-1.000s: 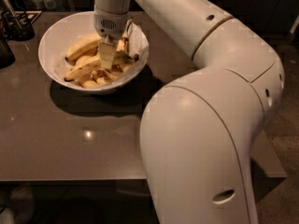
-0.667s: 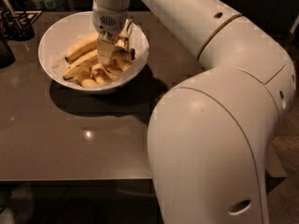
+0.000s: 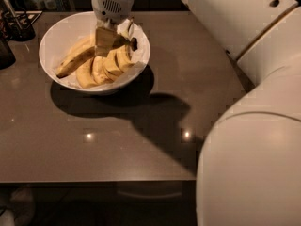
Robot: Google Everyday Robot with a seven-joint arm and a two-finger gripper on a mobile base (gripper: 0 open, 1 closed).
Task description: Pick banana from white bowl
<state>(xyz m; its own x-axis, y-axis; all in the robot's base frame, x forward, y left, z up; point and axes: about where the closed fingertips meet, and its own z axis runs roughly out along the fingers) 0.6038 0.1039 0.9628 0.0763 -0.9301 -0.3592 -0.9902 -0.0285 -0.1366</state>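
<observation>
Since a second ago my claw (image 3: pixel 105 37) has risen slightly over the middle of the white bowl (image 3: pixel 51 45). The banana (image 3: pixel 75 59) is held in it, lifted off the others. So I judge the lift under way.

We seem to be in a kitchen or dining corner. A glossy brown tabletop (image 3: pixel 141 149) reflects small spots of light, a white bowl (image 3: pixel 47 51) of bananas (image 3: pixel 94 67) stands on it, and a dark holder (image 3: pixel 18 25) with utensil-like sticks sits at its far left. The gripper (image 3: pixel 107 37) hangs over the bowl, raised above the other bananas.
</observation>
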